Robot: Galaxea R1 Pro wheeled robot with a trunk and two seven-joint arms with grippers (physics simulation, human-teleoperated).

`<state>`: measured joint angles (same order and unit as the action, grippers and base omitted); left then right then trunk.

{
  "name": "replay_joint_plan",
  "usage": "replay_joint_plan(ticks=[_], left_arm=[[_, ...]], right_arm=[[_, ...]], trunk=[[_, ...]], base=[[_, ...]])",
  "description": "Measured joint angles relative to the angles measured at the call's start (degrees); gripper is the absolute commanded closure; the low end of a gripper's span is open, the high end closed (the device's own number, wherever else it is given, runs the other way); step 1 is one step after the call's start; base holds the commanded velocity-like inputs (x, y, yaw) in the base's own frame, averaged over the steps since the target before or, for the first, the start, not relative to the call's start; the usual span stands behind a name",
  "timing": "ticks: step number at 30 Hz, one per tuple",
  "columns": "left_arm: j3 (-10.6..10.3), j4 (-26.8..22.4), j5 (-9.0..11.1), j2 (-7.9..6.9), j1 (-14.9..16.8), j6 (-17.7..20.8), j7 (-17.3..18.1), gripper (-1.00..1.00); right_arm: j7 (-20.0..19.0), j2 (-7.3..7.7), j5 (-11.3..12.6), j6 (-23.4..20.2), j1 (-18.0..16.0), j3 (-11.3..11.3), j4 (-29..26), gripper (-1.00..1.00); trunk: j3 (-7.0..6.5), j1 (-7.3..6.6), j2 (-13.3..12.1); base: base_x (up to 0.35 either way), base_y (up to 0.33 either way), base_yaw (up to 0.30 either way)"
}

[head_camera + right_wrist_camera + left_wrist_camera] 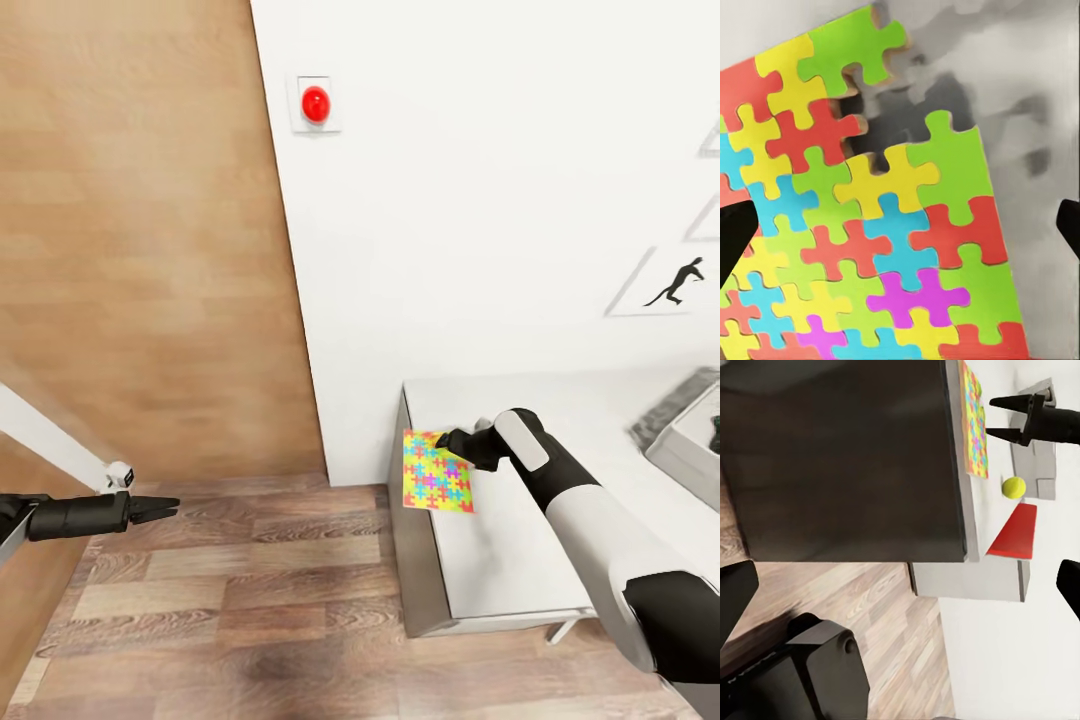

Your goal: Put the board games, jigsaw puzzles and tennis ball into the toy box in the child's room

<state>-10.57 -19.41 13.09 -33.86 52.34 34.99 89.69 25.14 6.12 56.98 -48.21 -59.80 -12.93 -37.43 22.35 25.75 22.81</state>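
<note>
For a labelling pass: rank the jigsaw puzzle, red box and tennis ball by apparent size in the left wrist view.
1. Jigsaw puzzle, seen edge-on, longest.
2. Red box, close behind; foreshortening makes this pair unsure.
3. Tennis ball, clearly smallest.

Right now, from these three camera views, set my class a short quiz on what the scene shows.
1. True or false: the small yellow-green tennis ball rests on the floor.
2. The right arm's jaws stand open over which thing? A: the thin multicoloured jigsaw puzzle board. B: a round red wall button. C: the ball.
3. Fill in: the left arm reaches out above the ___.

Key
1. False: it lies on the white-grey table top.
2. A: the puzzle sits at the table's corner edge.
3. The wood-plank floor.
</note>
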Motion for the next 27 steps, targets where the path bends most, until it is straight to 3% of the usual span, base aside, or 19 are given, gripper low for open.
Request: replay_joint_plan(ticks=[16, 21, 24, 27], left_arm=[[0.0, 0.0, 0.01, 0.0, 0.0, 0.0, -0.02, -1.0], [0.0, 0.0, 0.03, 0.0, 0.0, 0.0, -0.04, -1.0], [0.0, 0.0, 0.03, 0.0, 0.0, 0.0, 0.0, -1.0], [0.0, 0.0, 0.05, 0.04, 0.0, 0.0, 0.01, -1.0]], right_arm=[[-0.1, 0.51, 0.05, 0.04, -0.13, 0.03, -1.5, -1.0], [-0.21, 0.97, 0.2, -0.5, 0.46, 0.19, -9.2, -1.0], [-0.3, 1.13, 0.7, -3.2, 1.01, 0.33, -19.58, -1.0], [-0.32, 1.12, 0.75, -6.1, 1.53, 0.68, -26.51, -1.0]], trunk=[[-1.35, 0.0, 0.0], [-1.77, 0.0, 0.0], [-2.03, 0.0, 0.01], [-2.28, 0.0, 0.0]], base=[[0.0, 0.0, -0.114], [0.0, 0.0, -0.114], [0.0, 0.0, -0.116], [0.0, 0.0, -0.117]])
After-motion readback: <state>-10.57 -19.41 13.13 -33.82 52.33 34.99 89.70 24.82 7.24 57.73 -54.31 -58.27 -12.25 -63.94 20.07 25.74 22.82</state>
